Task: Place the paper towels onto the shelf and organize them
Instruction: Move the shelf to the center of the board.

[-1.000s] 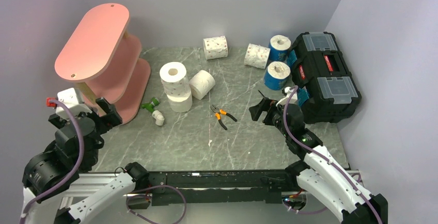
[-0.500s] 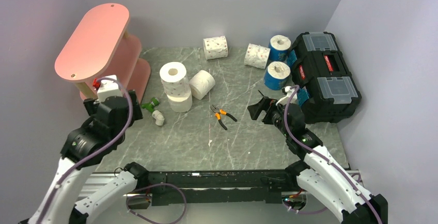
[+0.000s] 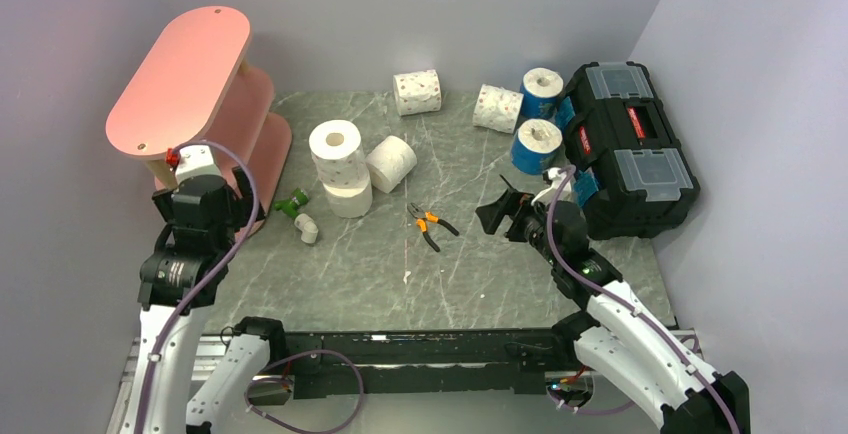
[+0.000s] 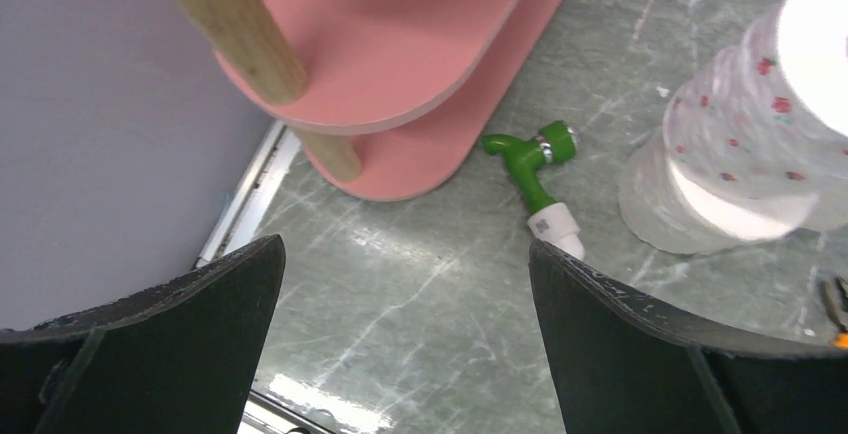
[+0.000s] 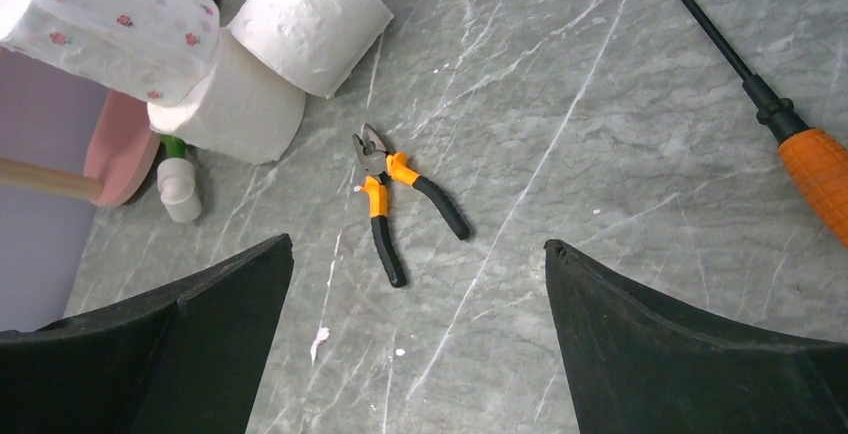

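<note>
The pink three-tier shelf [image 3: 180,79] stands at the far left; its near end shows in the left wrist view [image 4: 400,44]. A speckled roll [image 3: 337,149] sits on a plain white roll [image 3: 348,197], with another white roll [image 3: 391,162] lying beside them. Two speckled rolls [image 3: 417,92] [image 3: 497,107] and two blue-wrapped rolls [image 3: 541,92] [image 3: 536,146] are at the back. My left gripper [image 3: 232,216] [image 4: 405,284] is open and empty by the shelf's near end. My right gripper [image 3: 497,212] [image 5: 418,284] is open and empty above the table right of centre.
Orange-handled pliers [image 3: 430,224] lie mid-table. A green and white fitting [image 3: 298,214] lies near the shelf foot. A black toolbox [image 3: 628,149] stands at the right. An orange-handled screwdriver [image 5: 790,134] lies near the right gripper. Walls close in on the left, back and right.
My left arm has moved down and slightly right by the shelf's near end. My right gripper has edged slightly left.
</note>
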`<action>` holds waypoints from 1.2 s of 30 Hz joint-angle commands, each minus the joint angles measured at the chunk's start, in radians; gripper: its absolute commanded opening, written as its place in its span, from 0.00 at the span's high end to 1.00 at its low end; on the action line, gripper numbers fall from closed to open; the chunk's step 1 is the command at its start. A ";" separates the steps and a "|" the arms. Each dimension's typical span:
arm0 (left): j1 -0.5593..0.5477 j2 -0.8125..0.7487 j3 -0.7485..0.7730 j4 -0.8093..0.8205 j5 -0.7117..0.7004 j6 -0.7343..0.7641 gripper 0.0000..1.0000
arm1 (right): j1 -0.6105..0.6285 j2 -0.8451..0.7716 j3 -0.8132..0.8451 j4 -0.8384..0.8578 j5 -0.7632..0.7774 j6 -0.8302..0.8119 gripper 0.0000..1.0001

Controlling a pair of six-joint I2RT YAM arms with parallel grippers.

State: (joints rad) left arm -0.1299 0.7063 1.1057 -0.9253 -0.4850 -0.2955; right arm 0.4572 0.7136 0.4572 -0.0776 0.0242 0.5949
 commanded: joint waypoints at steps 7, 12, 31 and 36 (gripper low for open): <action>0.016 -0.114 -0.193 0.183 -0.238 0.197 0.01 | 0.003 -0.018 -0.042 0.100 -0.078 0.027 0.01; 0.030 -0.128 -0.268 0.323 -0.254 0.283 0.01 | 0.004 -0.014 -0.054 0.116 -0.107 0.033 0.02; 0.210 -0.095 -0.418 0.718 -0.127 0.395 0.08 | 0.003 -0.095 -0.081 0.106 -0.133 0.034 0.02; 0.256 -0.063 -0.468 0.797 -0.084 0.380 0.09 | 0.004 -0.113 -0.088 0.096 -0.126 0.031 0.02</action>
State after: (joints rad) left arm 0.0937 0.6254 0.6716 -0.2379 -0.6270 0.0883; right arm 0.4572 0.6212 0.3798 -0.0116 -0.0986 0.6228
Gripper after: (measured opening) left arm 0.913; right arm 0.983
